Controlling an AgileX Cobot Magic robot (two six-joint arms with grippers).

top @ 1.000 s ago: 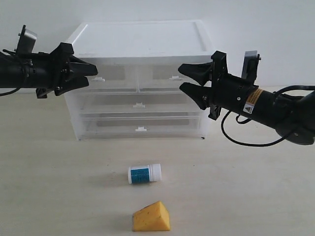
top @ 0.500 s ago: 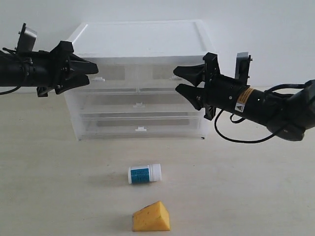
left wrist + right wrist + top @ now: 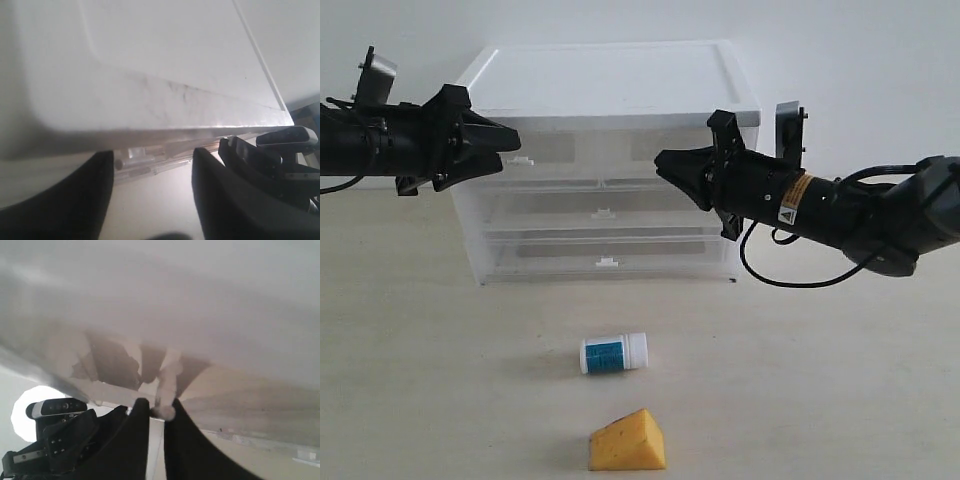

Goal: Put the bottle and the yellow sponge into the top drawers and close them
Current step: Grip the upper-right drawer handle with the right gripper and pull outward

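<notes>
Right end effector (image 3: 663, 164) level, pinching top-right drawer handle (image 3: 167, 382).

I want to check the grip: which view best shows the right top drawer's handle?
The right wrist view: the white handle sits pinched between the right tool's closed fingers. In the exterior view the tool covers it. The left wrist view shows the cabinet top and right arm, not this handle.

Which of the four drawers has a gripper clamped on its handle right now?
The top right drawer: the right gripper is shut on its white tab handle. The left gripper stands open by the top left drawer; the two wide drawers are untouched.
</notes>
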